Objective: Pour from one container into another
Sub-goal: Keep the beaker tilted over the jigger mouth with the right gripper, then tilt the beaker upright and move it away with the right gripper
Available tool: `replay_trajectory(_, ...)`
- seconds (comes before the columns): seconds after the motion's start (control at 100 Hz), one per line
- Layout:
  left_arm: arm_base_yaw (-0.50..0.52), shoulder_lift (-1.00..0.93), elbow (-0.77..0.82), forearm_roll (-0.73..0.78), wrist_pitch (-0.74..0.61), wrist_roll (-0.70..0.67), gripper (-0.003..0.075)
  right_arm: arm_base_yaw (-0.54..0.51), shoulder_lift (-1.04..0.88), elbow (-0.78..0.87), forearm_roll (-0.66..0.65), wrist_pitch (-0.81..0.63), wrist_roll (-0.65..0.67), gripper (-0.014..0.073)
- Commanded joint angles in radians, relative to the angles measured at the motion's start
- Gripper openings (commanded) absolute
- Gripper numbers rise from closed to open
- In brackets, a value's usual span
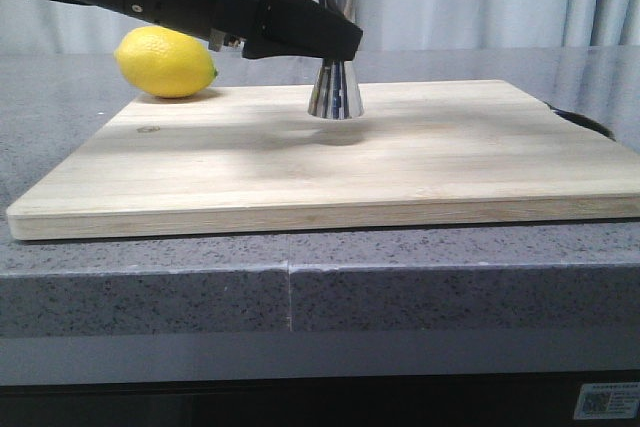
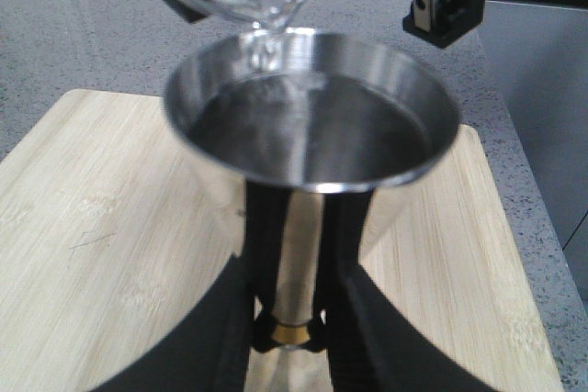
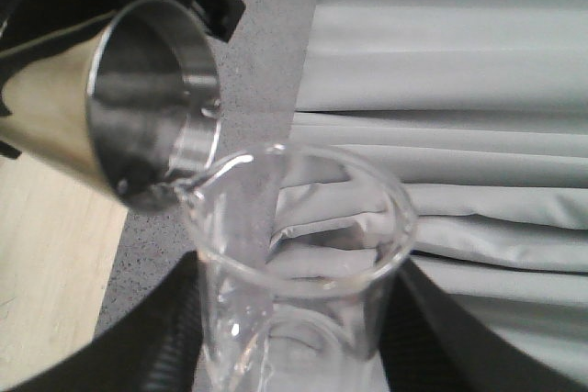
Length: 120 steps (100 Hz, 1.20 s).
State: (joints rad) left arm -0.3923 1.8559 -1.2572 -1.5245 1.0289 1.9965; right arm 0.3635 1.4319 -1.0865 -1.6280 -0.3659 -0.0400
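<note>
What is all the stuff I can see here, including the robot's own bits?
Shiny steel hourglass jigger: one, silver with gold waist band, in the air above the board's far middle, held at the waist.
Small clear glass beaker: one, transparent, tipped with its lip over the jigger's rim.
Lemon: one, yellow, on the board's far left corner.
Wooden cutting board: one, pale wood, on the counter.
Counter: one, grey speckled.
Curtain: pale grey, behind.
Left gripper: black, clamping the jigger.
Right gripper: black, holding the beaker.
</note>
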Motion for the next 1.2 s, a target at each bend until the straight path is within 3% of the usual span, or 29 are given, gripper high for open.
replay_trajectory(0.0, -0.01, -0.048, -0.029, -0.073, 0.048, -0.005, 0.0093, -0.001, -0.045, -0.035, 0.022, -0.003, -0.004, 0.0195)
replay_trajectory(0.26, -0.01, -0.048, -0.029, -0.073, 0.048, -0.005, 0.0093, -0.001, -0.045, -0.035, 0.099, -0.003, 0.0, 0.0195)
replay_trajectory(0.73, -0.01, -0.048, -0.029, -0.073, 0.046, -0.005, 0.0093, -0.001, -0.045, -0.035, 0.47, -0.001, 0.018, 0.0195)
replay_trajectory(1.19, -0.01, -0.048, -0.029, -0.073, 0.044, -0.005, 0.0093, -0.001, -0.045, -0.035, 0.554, 0.021, 0.28, 0.0195)
